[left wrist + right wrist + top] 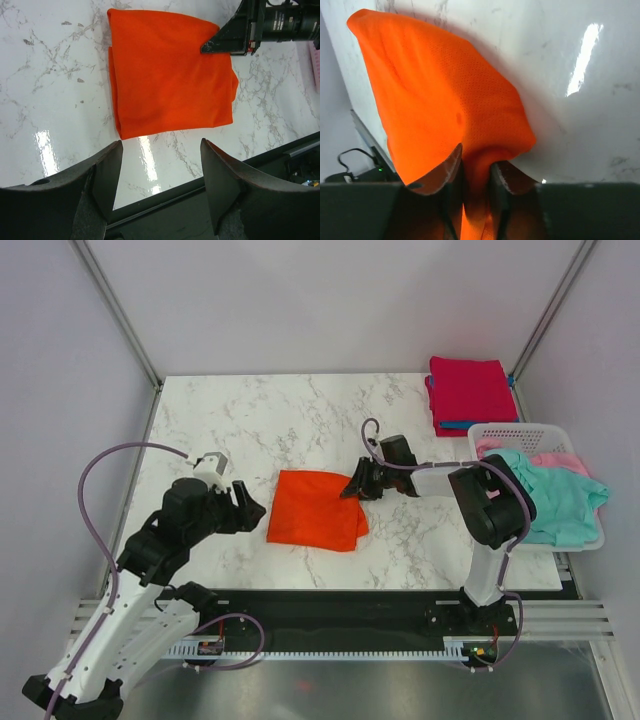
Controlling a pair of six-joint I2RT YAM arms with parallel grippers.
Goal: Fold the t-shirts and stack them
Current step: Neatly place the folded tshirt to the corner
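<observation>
A folded orange-red t-shirt lies on the marble table in the middle; it also shows in the left wrist view and the right wrist view. My right gripper is shut on the shirt's far right corner, with cloth pinched between the fingers. My left gripper is open and empty, just left of the shirt, its fingertips apart over bare table. A stack of folded shirts, magenta over blue, sits at the back right.
A white slotted basket at the right edge holds a teal shirt draped over its rim and a pink one. The black rail runs along the table's front edge.
</observation>
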